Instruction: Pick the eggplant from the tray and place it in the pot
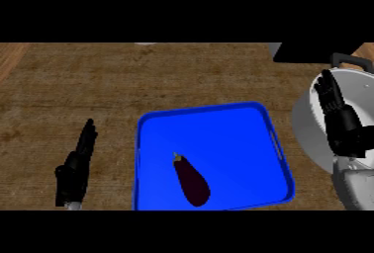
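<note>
Purple: the dark, elongated glossy eggplant [192, 181] lies in the bright blue rectangular tray [219, 111], near its front edge, untouched.
Pot: the grey metal pot [305, 118] sits at the far right, partly covered by the right hand [342, 123].
Right hand: fingers straight, held together, holding nothing.
Left hand [75, 170]: edge-on left of the tray, fingers straight, resting.
Risk: I judge the smooth, tapered eggplant could roll or slip if pinched near its narrow stem end; a carry might clip the tray's raised rim.
</note>
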